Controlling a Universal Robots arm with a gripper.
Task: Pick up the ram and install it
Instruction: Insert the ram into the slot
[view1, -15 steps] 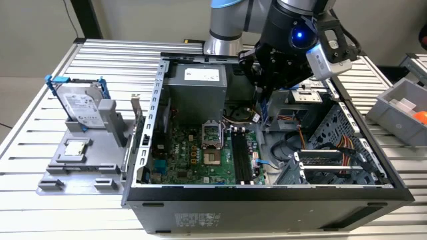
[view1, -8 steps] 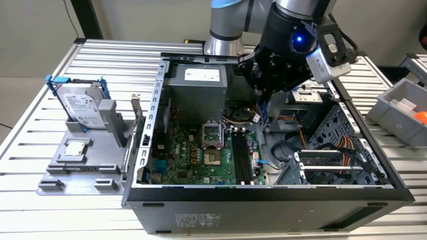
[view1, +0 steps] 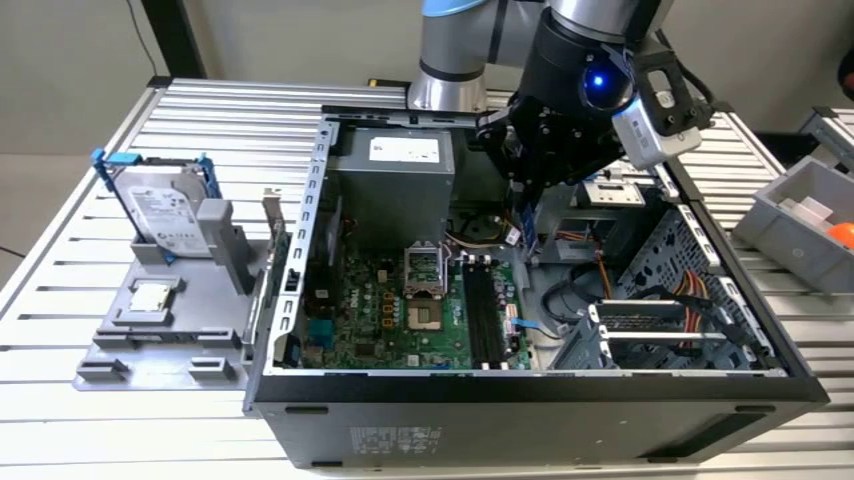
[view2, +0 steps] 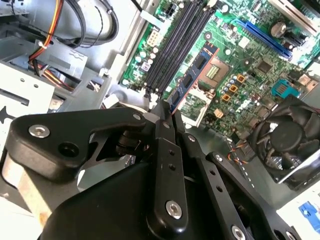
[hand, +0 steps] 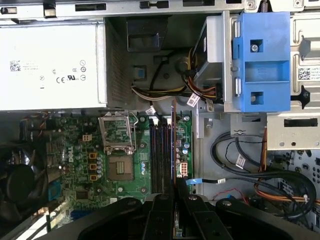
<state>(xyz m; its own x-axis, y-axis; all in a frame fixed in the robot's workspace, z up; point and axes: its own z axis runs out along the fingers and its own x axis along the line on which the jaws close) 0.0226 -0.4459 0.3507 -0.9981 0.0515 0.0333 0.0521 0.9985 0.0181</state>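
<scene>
My gripper (view1: 523, 190) hangs inside the open computer case (view1: 534, 385) and is shut on the ram (view2: 192, 80), a narrow blue board with dark chips. In the second wrist view the ram sticks out from between the black fingers (view2: 162, 150) toward the motherboard (view2: 240, 75). In the first wrist view I see the ram (hand: 173, 140) edge-on as a thin line over the dark memory slots (hand: 160, 155), close to the slot nearest the case's drive side. The ram is held above the board, with the slots (view1: 483, 315) below it.
A grey fixture (view1: 160, 340) at the exterior view's left holds a silver hard drive (view1: 167, 205) in a blue frame and a small square processor (view1: 151, 297). Inside the case are the power supply (view1: 394, 165), the open processor socket (view1: 420, 290), cables (view1: 667, 290) and a fan (view2: 287, 140). A grey bin (view1: 801, 215) stands at the right.
</scene>
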